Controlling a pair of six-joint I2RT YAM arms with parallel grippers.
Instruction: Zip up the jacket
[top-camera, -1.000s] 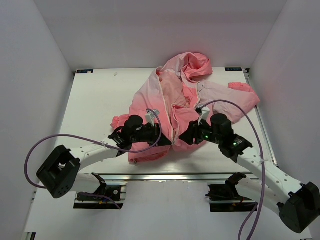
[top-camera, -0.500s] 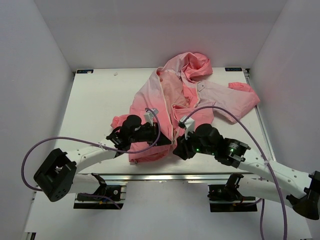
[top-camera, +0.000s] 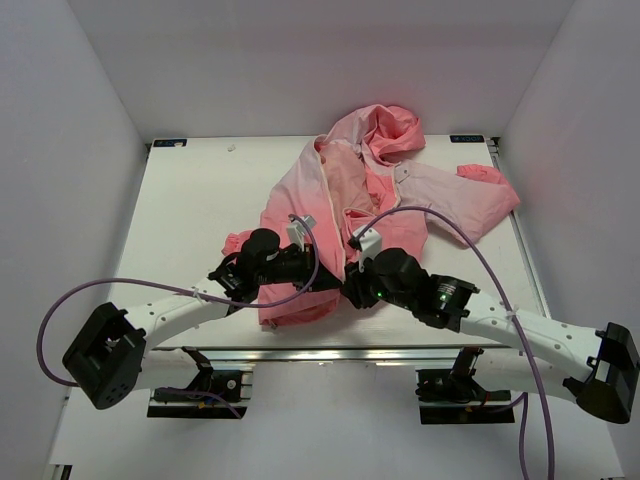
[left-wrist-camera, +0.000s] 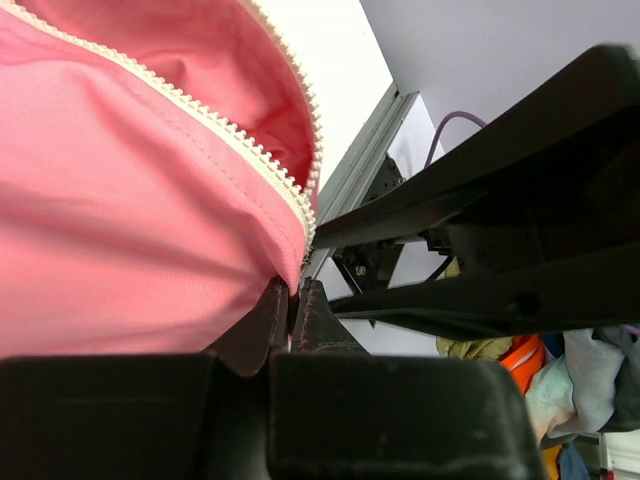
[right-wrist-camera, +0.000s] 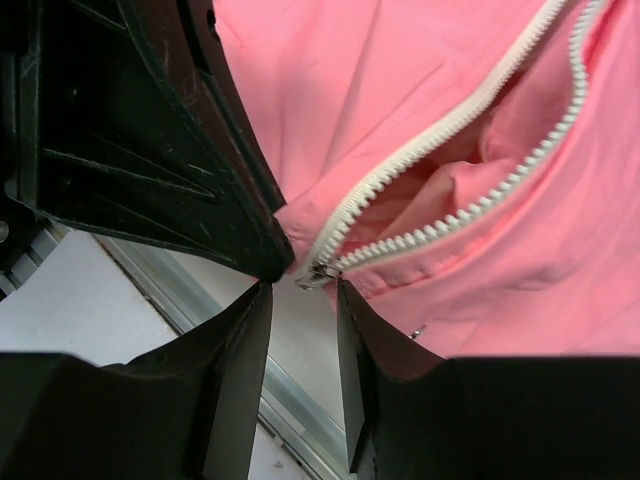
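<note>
The jacket is lying spread on the table, hood toward the far edge and hem toward my bases, its front lying unzipped. My left gripper is clamping the hem, fingers pressed together on the pink fabric right at the bottom end of the white zipper. My right gripper is standing with its jaws apart, one finger on either side of the small metal slider, where the two rows of teeth are meeting. The fingers seem not to be touching the slider, though the wrist view is too tight for me to be sure. Both grippers are sitting just beside each other near the table's near edge.
</note>
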